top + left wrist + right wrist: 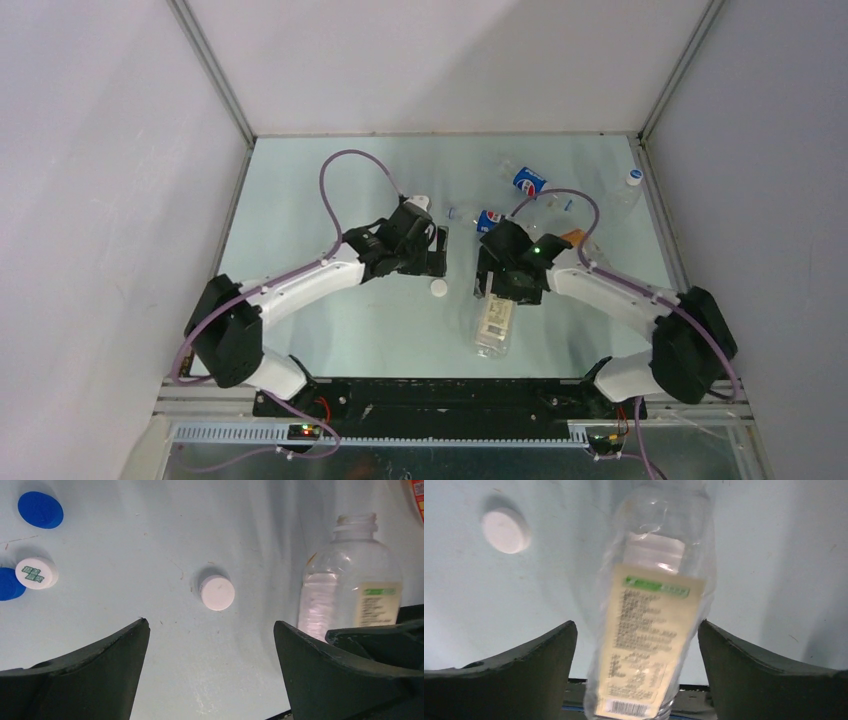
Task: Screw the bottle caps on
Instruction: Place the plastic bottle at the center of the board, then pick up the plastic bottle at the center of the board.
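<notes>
White cap (pixel 217 592) lies top-up; left fingers (pixel 95 672) and right fingers (pixel 519 675) spread wide, empty.

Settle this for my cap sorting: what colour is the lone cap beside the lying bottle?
White: the small round plastic cap, clearest in the left wrist view.

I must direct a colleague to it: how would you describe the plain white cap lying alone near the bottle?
Look at the middle of the table. Left of the lying bottle sits the cap, alone. It is plain white; the nearby white cap has green print and lies beside blue caps.
</notes>
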Tool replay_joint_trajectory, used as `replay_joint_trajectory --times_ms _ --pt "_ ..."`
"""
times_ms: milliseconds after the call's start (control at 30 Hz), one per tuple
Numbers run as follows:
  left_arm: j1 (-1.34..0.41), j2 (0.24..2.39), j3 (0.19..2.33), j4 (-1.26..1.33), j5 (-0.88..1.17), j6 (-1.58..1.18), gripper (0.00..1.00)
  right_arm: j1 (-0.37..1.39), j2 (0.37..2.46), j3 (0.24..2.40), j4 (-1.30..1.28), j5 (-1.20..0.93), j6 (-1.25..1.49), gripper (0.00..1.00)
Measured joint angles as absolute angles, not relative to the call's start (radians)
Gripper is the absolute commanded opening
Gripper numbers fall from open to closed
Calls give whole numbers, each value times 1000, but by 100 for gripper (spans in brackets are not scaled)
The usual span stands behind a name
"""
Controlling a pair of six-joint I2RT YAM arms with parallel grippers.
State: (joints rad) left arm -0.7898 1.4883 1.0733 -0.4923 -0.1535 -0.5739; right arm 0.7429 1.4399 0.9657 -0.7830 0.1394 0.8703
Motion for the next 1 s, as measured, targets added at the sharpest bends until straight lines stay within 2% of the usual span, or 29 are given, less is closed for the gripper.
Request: replay_joint_trajectory --times_ms 67,267,500,767,1000 --pt "-800 1472 1073 -500 -155 -585 100 743 1383 966 -784 150 879 99" --pt "-855 1452 1093 -530 -164 -611 100 699 1139 973 -792 194 874 99" --pt "-953 1476 1214 -560 -183 -638 100 585 873 974 -910 387 876 99" --pt "-1077 1688 1429 -569 -207 -676 100 496 595 972 -984 545 855 99" --pt "-1156 1891 1546 -630 -218 -685 100 475 574 962 -1013 553 809 99"
